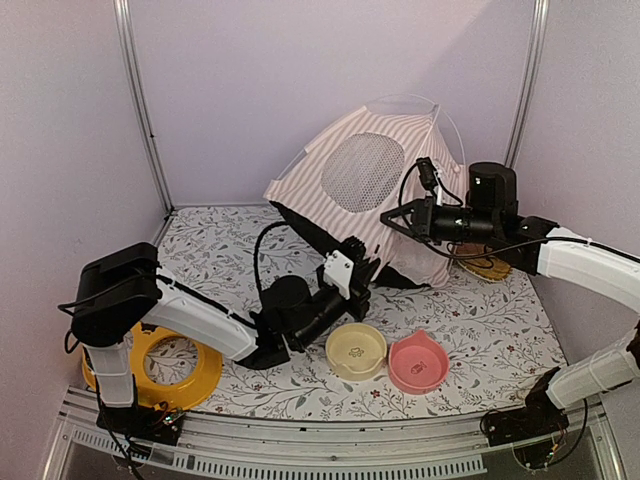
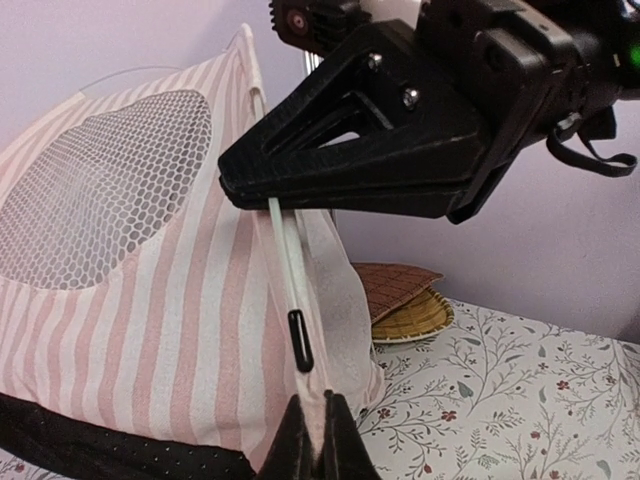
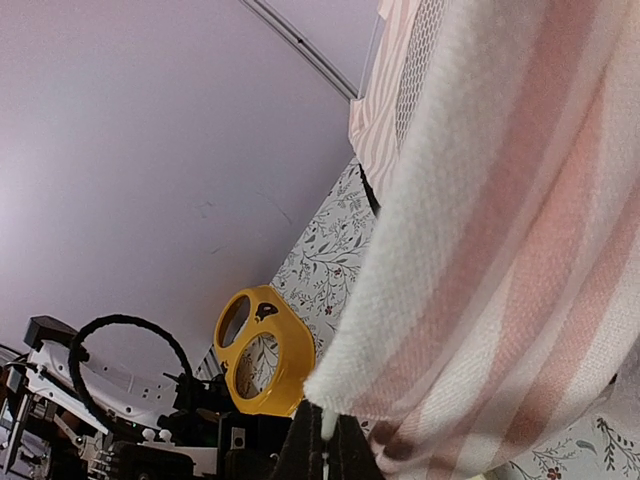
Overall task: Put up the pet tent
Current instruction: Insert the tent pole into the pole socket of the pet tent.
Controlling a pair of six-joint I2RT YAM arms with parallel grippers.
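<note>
Top external: pet tent (image 1: 350,190) tilted at upper centre of bench (image 1: 480,320); left fingers (image 1: 365,262) at its lower edge, right fingers (image 1: 387,215) on its right side. Left wrist: both pairs clamped on its corner edge. Right wrist: right fingers pinching striped hem, bottom centre

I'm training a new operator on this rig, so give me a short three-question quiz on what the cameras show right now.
1. True or false: the left gripper and the right gripper are both shut on the pet tent.
2. Which bowl lies nearer the right arm's base? A) cream bowl B) pink bowl
3. Fill in: the yellow ring lies beside the ___ arm's base.
Key: 1 true; 2 B; 3 left.
</note>
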